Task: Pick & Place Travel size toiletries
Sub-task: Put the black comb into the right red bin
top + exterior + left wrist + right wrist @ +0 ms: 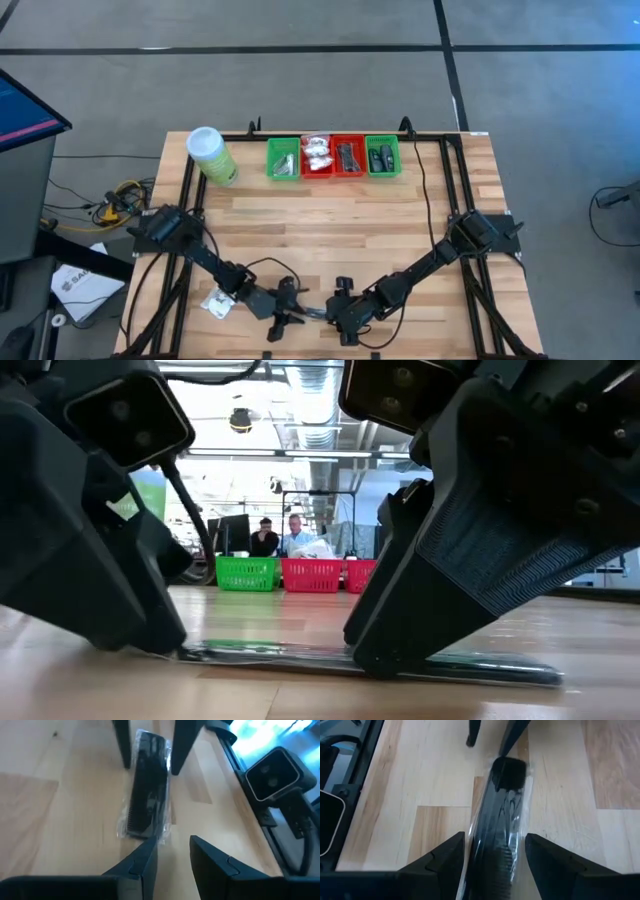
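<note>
Low view: pale wooden tabletop (270, 610), two seated people (280, 537) beyond.

We identify an open industrial lab: exposed ceiling ducts (330, 435), grey concrete floor (330, 25), and seated people (280, 538) at monitors beyond the wooden table (330, 225).

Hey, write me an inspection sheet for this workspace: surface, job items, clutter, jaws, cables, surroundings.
Surface: light wooden plank table, black frame.
Job's things: black comb in clear plastic wrap lying flat at the near edge; white packet beside the left arm; green and red plastic trays at the far edge hold more items.
Clutter: light-green canister with white lid.
Grippers: left gripper jaws open at one end of the comb; right gripper jaws open astride the other end.
Cables: yellow and black bundle on the floor.
Surroundings: grey floor; two people behind.
</note>
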